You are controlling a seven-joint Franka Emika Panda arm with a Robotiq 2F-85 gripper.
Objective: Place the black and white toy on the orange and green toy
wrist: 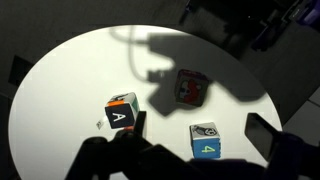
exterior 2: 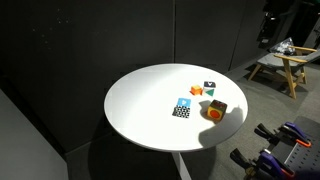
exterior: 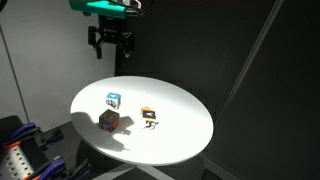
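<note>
Wide open and empty, the gripper may seize the nearby blue-and-white cube instead of the black and white toy.

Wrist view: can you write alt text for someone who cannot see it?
Three toy cubes sit apart on a round white table: a small black and white block at left, a larger orange-red cube upper right, a blue-and-white cube lower right. A dark shadow crosses the tabletop between them.

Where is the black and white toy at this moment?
In an exterior view, the black and white toy stands on the round table, right of the orange and green toy.
</note>
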